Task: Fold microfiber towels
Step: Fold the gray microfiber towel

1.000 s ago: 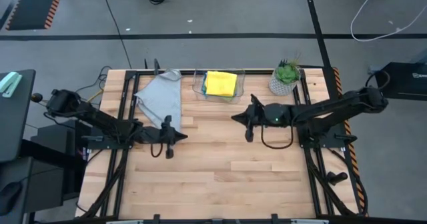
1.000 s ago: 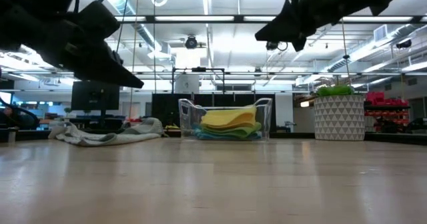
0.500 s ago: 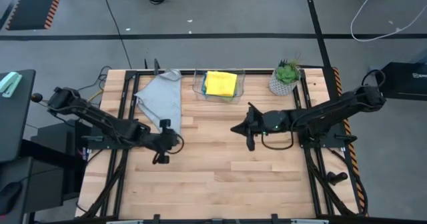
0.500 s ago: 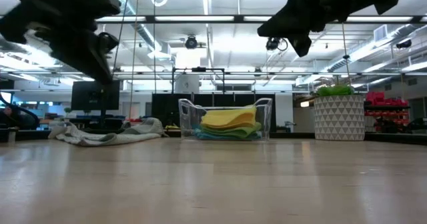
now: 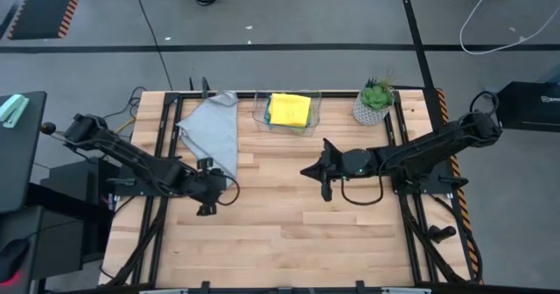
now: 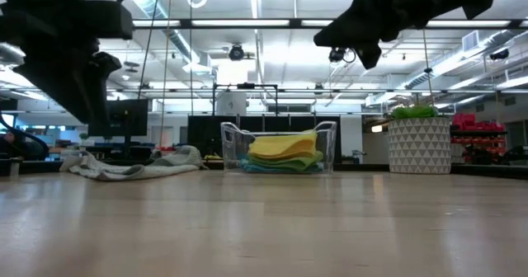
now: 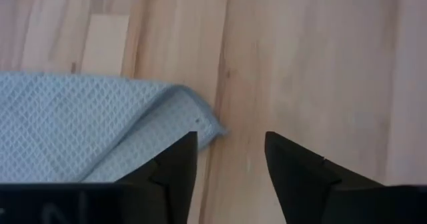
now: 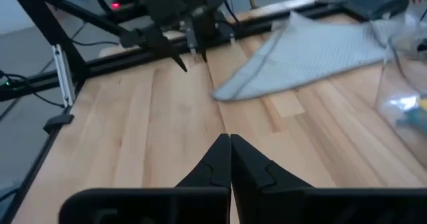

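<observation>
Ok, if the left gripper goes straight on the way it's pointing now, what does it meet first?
Probably bare table. The left gripper, open, points down at the wood just beside the grey towel's corner; one finger sits at that corner's edge and may brush it.

Even, shadowless overhead light falls on my wooden table seen from above, the picture crisp edge to edge. At table height, bright ceiling light strips glare behind me, turning my arms to black silhouettes, and the near tabletop blurs. My left wrist camera shows the grey towel soft but readable, my fingers dark. My right wrist camera blurs the clear bin at its edge.
</observation>
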Controlling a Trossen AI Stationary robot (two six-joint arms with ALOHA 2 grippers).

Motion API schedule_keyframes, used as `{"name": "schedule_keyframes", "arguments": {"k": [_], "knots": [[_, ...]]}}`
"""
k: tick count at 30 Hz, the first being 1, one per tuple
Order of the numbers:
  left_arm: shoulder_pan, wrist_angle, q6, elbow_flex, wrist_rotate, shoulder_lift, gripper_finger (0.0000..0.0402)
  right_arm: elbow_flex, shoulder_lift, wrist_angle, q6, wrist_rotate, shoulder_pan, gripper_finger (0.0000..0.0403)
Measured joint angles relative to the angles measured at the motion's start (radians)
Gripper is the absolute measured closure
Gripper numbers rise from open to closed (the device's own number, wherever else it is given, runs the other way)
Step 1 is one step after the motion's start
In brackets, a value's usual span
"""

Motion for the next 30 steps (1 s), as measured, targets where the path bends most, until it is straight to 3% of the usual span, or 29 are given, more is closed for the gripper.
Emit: {"name": "schedule_keyframes", "arguments": {"k": [9,16,20,24,30], "knots": [[-0.009,-0.008,-0.033,-0.001,0.001,0.115,0.0206,0.0,-0.001,0.017,-0.023,0.0,0.002,0.0398],[-0.005,0.016,-0.053,-0.001,-0.005,0.207,0.0171,0.0,-0.001,0.02,-0.016,0.0,0.022,0.0399],[0.021,0.028,-0.029,-0.001,-0.067,0.259,0.0163,0.0,-0.001,0.025,-0.016,0.0,0.041,0.04],[0.058,0.042,0.024,-0.001,-0.074,0.295,0.0178,0.0,-0.001,0.036,-0.016,0.0,0.054,0.0399],[0.099,0.064,0.087,-0.001,-0.032,0.337,0.0234,0.0,-0.001,0.044,-0.001,0.0,0.053,0.04]]}}
